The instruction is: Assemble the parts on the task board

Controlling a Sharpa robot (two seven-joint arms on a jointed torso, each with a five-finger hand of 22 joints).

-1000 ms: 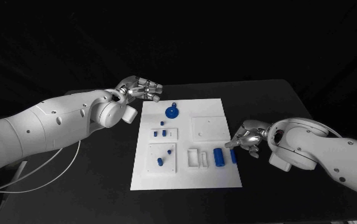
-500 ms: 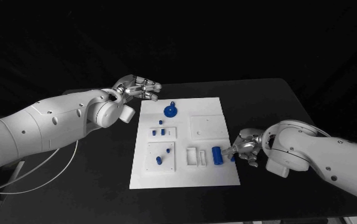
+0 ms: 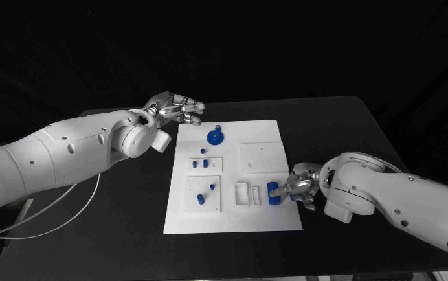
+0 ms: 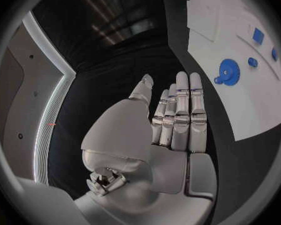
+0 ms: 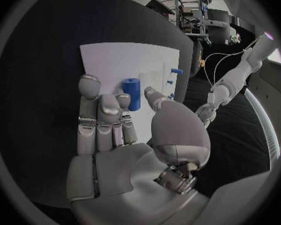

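Left hand (image 3: 177, 111) hovers off the far left corner of the white rectangular task board (image 3: 270, 219), palm toward the table. In the left wrist view the hand (image 4: 178, 116) is flat, fingers straight and pressed side by side, thumb out, nothing in it.

Right hand (image 3: 297, 187) is low at the board's right edge, near end, fingers curled toward the blue cylinder part (image 3: 274, 192). In the right wrist view the fingertips (image 5: 89, 85) reach up beside the cylinder (image 5: 132, 93), thumb on its other side; whether they actually press it, cannot tell.

Board lies mid-table on the black tabletop (image 3: 346, 125). Blue cylinder lies flat near the board's near right corner.

Count on board, head view: one round blue gear-like disc (image 3: 215, 140) at the far end; two blue cylinders, the smaller partly hidden by the right hand; about five small blue pegs (image 3: 199, 163) scattered over the left-hand fixtures, too small to describe closely.
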